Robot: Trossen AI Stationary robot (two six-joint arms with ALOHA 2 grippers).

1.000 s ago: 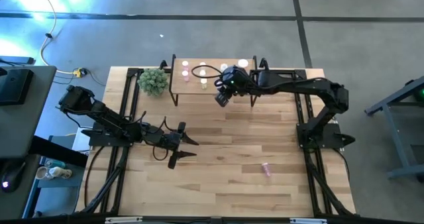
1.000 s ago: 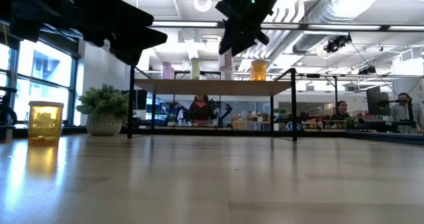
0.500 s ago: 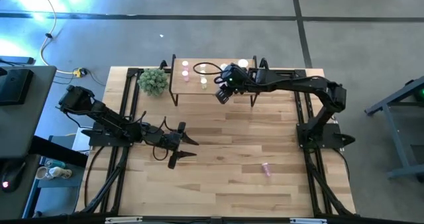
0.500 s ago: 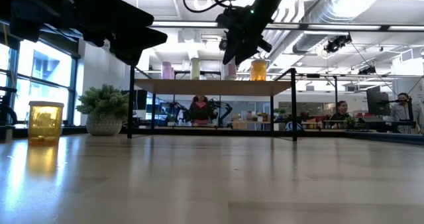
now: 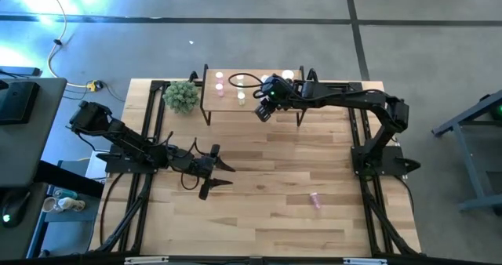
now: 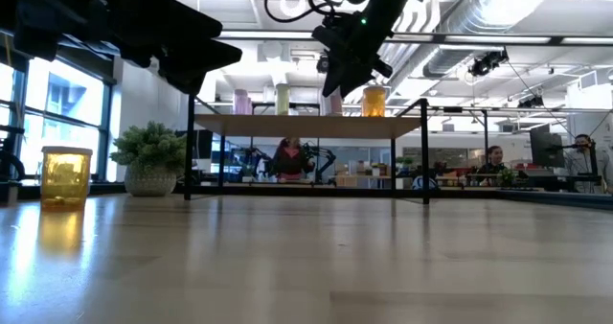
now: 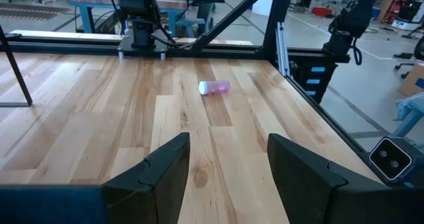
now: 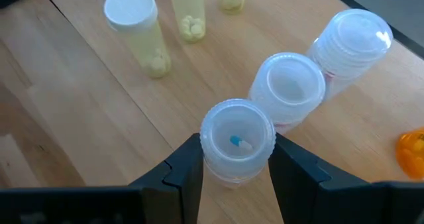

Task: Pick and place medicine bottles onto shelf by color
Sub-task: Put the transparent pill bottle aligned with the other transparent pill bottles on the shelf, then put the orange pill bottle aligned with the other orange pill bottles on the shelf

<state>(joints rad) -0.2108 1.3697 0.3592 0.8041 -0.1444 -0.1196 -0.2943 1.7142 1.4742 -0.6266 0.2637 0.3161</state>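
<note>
The right gripper [image 8: 236,164], clamped on a clear bottle [image 8: 237,142], has moved over the shelf [image 5: 227,100] at upper centre (release seems near), while the left gripper [image 7: 225,164] waits open, lower left

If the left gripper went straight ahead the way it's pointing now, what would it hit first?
Probably the pink medicine bottle lying on its side on the tabletop; the left gripper, fingers open, points roughly at it, with bare wood between.
</note>
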